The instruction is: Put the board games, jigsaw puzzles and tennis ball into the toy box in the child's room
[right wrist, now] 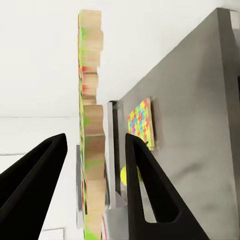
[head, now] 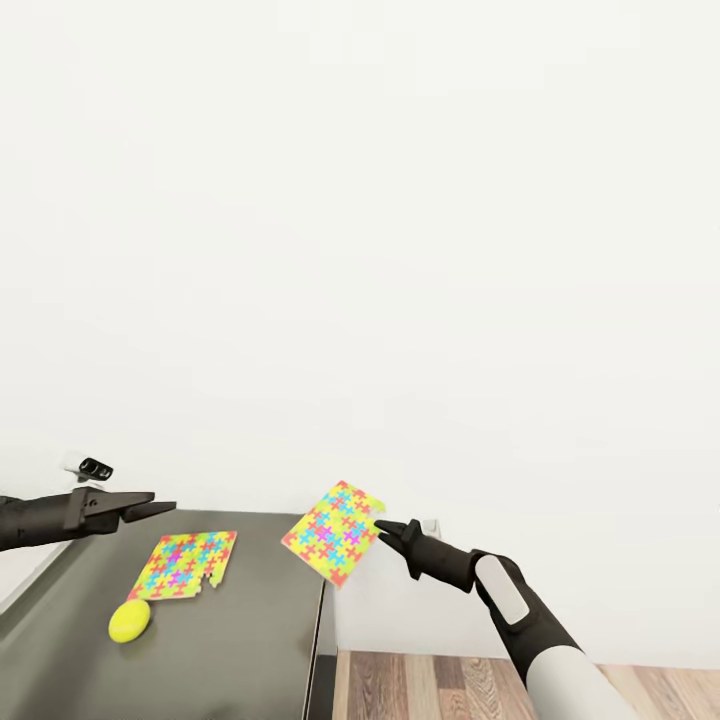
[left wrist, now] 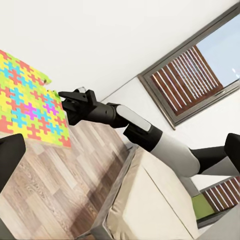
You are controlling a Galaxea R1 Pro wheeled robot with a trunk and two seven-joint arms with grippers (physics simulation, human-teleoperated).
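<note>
Puzzle number one (head: 333,533) is pinched edge-on in our right hand (head: 385,531), hanging just off the counter (head: 255,640) corner. Farther along the counter lie the tennis ball (head: 130,621) and second puzzle (head: 184,565); our left hand (head: 160,507) hovers empty, released. Next we need the toy box. No readable writing.

Dark grey table (head: 260,640) against a white wall: one jigsaw puzzle (head: 185,565) lying flat, tennis ball (head: 130,621) just beside its near corner. Second jigsaw puzzle (head: 332,533) tilted above the table's edge, at the right gripper (head: 385,530). Left gripper (head: 150,508) above the table. Wood floor (head: 450,685) below.
</note>
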